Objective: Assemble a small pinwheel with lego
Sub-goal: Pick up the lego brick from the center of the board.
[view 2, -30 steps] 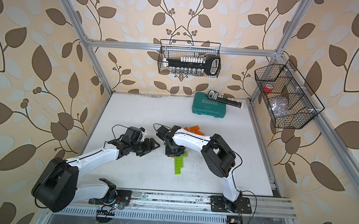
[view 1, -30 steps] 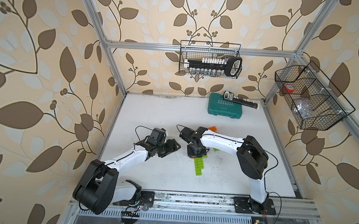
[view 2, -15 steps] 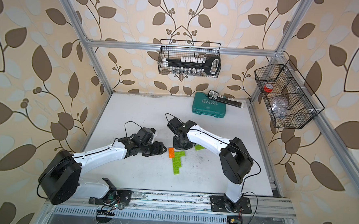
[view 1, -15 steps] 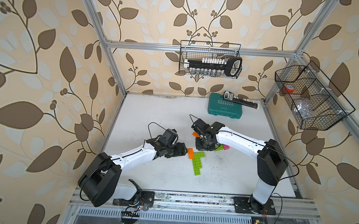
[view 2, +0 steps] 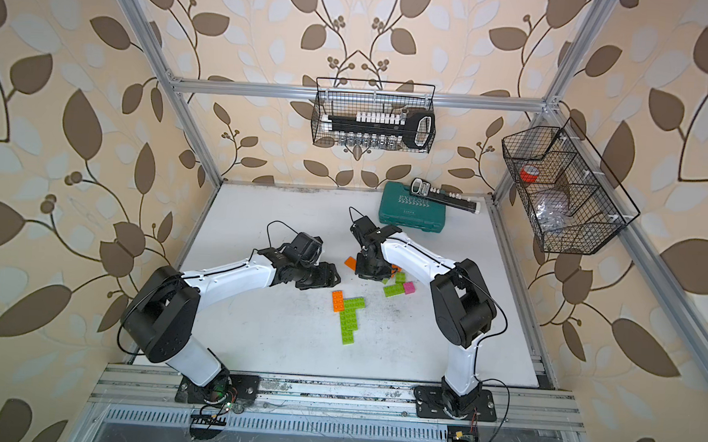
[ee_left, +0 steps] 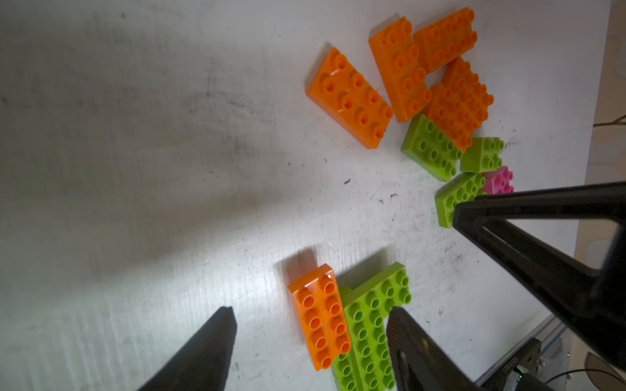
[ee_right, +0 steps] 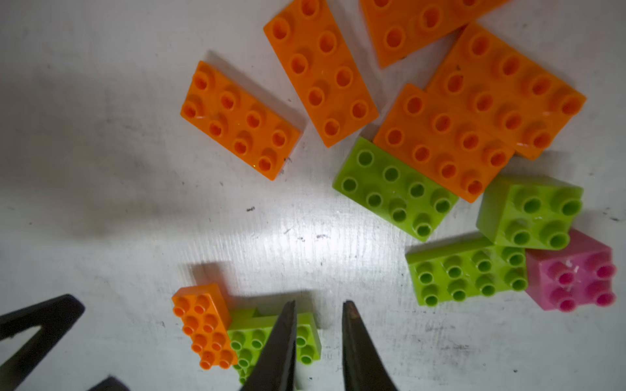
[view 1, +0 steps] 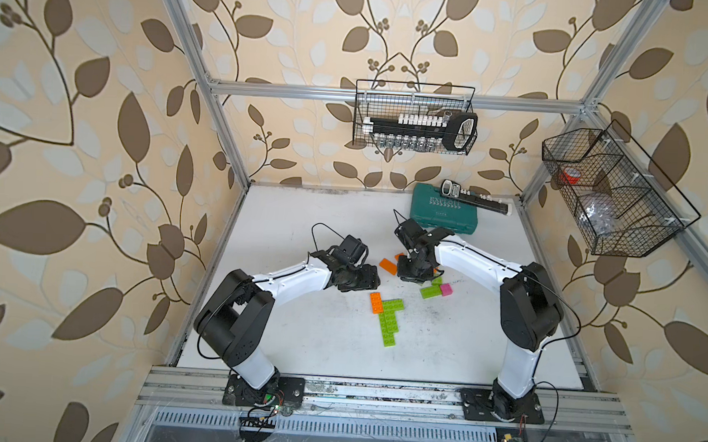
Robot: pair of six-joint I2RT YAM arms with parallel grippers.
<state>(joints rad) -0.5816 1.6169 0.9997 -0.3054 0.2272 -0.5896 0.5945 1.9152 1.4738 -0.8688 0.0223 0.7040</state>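
The right claw [view 1: 412, 277] no longer hangs over the green assembly [view 1: 390, 321] as it did a second ago. It now sits farther back, above the loose bricks [ee_right: 443, 142], and the left claw [view 1: 372, 282] is reaching further in toward the middle of the table [view 1: 302, 227]. The spot the right claw covered now shows an orange brick [view 1: 376, 302] lying flat, studs up, pressed along one side of the green assembly.

That assembly is several lime-green bricks joined in a bent shape, flat on the table between the two arms in both top views.

In the left wrist view the left claw [ee_left: 311, 315] has its fingers [ee_left: 216, 338] spread wide with nothing between them, hovering over the orange brick.

In the right wrist view the right claw [ee_right: 320, 306] has its fingers [ee_right: 281, 338] only a narrow gap apart, with bare table showing through and nothing gripped.

The loose bricks lie close together – five orange rectangles and two lime-green ones, many touching. A small green brick [ee_right: 530, 213] and a pink brick [ee_right: 572, 270] sit at one edge, the pink one against a green rectangle. A teal case [view 1: 444, 214] rests near the back wall, well apart from the lego.
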